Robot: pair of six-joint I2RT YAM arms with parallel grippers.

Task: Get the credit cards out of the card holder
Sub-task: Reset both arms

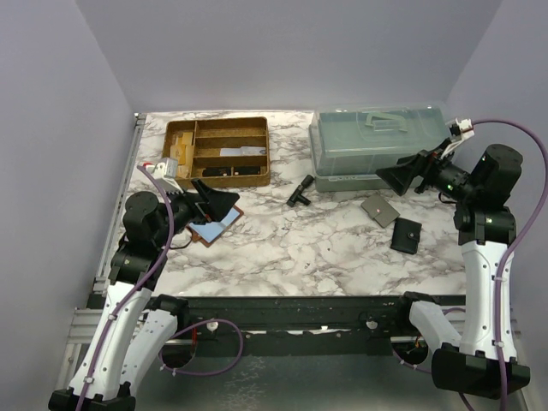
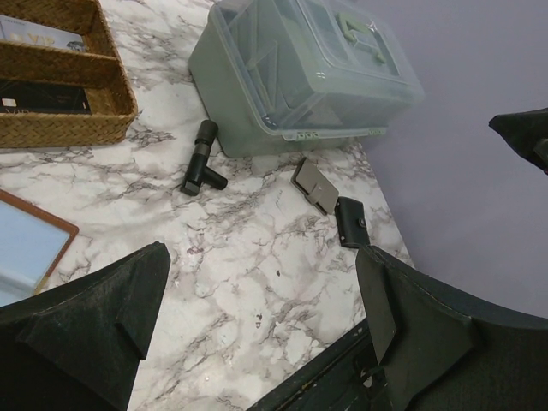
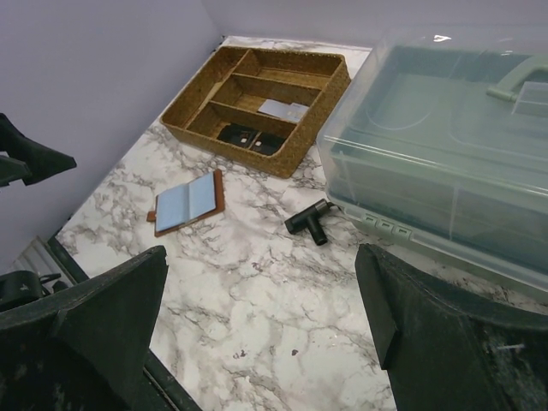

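Note:
The reddish-brown card holder (image 1: 214, 228) lies open on the marble table at the left, and its inside faces are light blue. It also shows in the right wrist view (image 3: 190, 203) and at the left edge of the left wrist view (image 2: 30, 248). I cannot tell a light blue card from the pockets, and no tan cards show. My left gripper (image 1: 218, 195) hangs high above the table, open and empty, with jaws wide in the left wrist view (image 2: 264, 257). My right gripper (image 1: 396, 175) is open and empty, raised at the far right (image 3: 261, 253).
A gold-brown divided tray (image 1: 218, 152) at the back left holds dark cards and a pale one. A clear plastic box (image 1: 377, 145) stands at the back right. A black T-shaped piece (image 1: 300, 190) lies between, and a grey flat square (image 1: 380, 210) and a black pouch (image 1: 406, 235) lie in front of the box.

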